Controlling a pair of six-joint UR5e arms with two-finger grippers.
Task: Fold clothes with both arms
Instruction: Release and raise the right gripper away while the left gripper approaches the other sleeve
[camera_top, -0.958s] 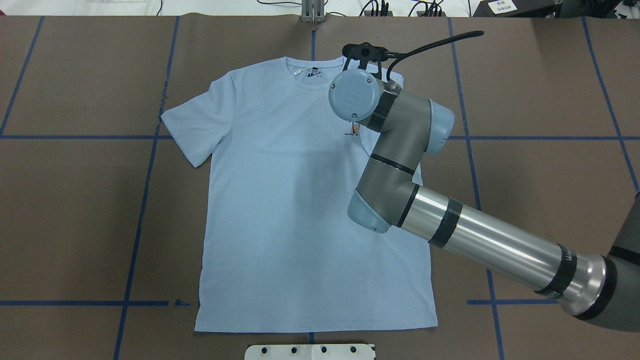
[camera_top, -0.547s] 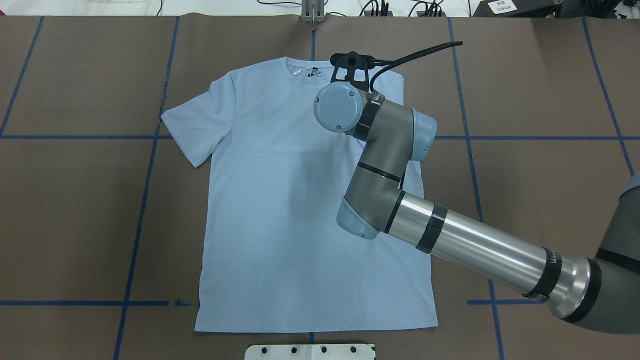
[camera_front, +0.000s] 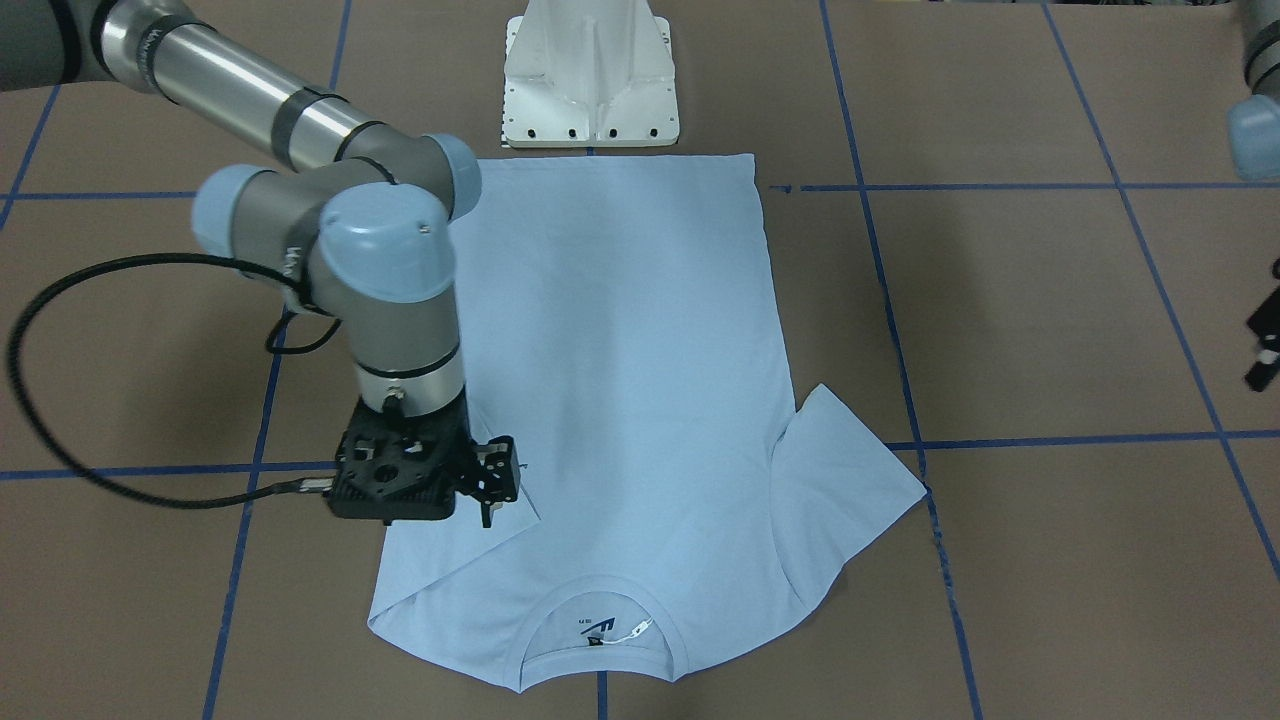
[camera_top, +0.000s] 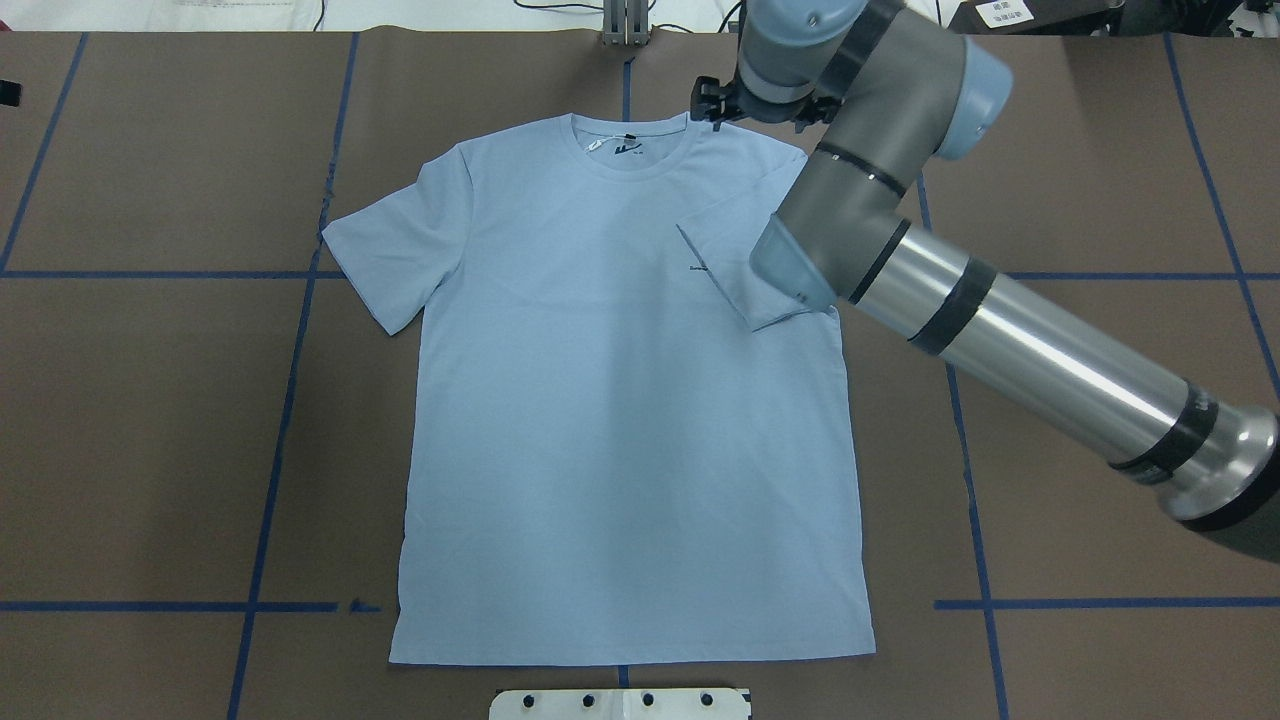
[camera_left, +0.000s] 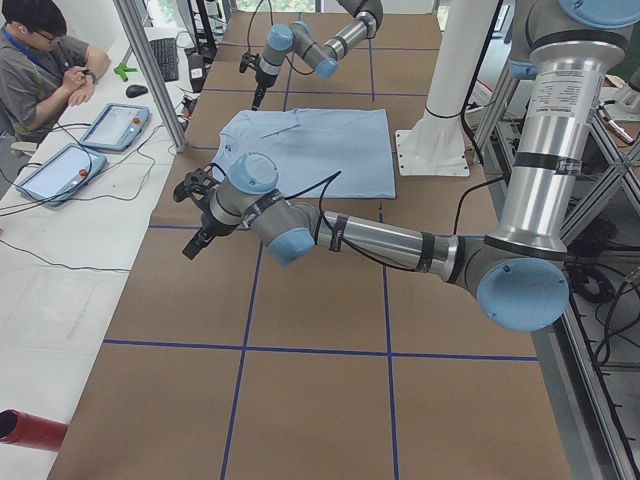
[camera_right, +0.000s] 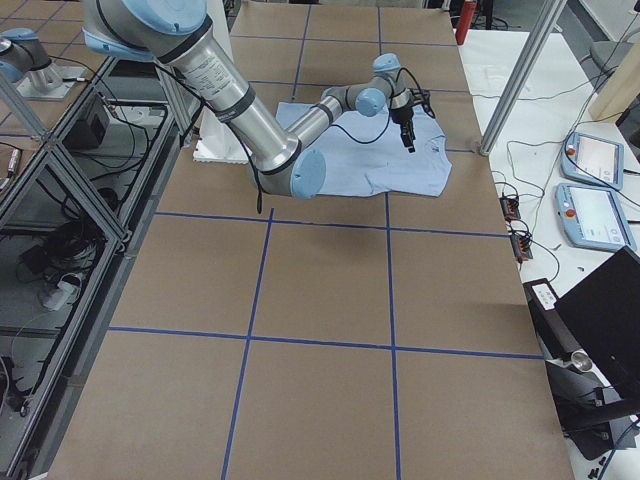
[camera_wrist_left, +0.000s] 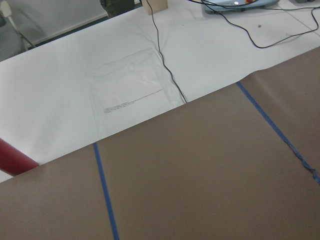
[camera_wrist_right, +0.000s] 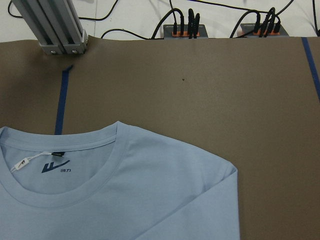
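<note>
The clothes, one light blue T-shirt (camera_top: 600, 400), lie flat and face up on the brown table, collar at the far side. One sleeve (camera_top: 740, 265) is folded inward across the chest and partly covers the small print; the other sleeve (camera_top: 390, 260) lies spread out. My right gripper (camera_front: 488, 512) hangs just above the folded sleeve, open, holding nothing, and the arm (camera_top: 1000, 330) stands raised over that shoulder. The right wrist view shows the collar and neck label (camera_wrist_right: 55, 167). My left gripper (camera_left: 192, 245) hovers over bare table well away from the shirt; whether it is open or shut I cannot tell.
The white pedestal base (camera_front: 590, 90) stands at the shirt's hem. An aluminium post (camera_wrist_right: 50, 25) and cable plugs (camera_wrist_right: 182, 27) sit beyond the collar. In the exterior left view, a person (camera_left: 40, 50) sits by control tablets (camera_left: 115, 125) at the white bench.
The right arm has lifted up and back from the shirt's chest, uncovering the sleeve, which now lies folded inward. The rest of the shirt has not shifted.
</note>
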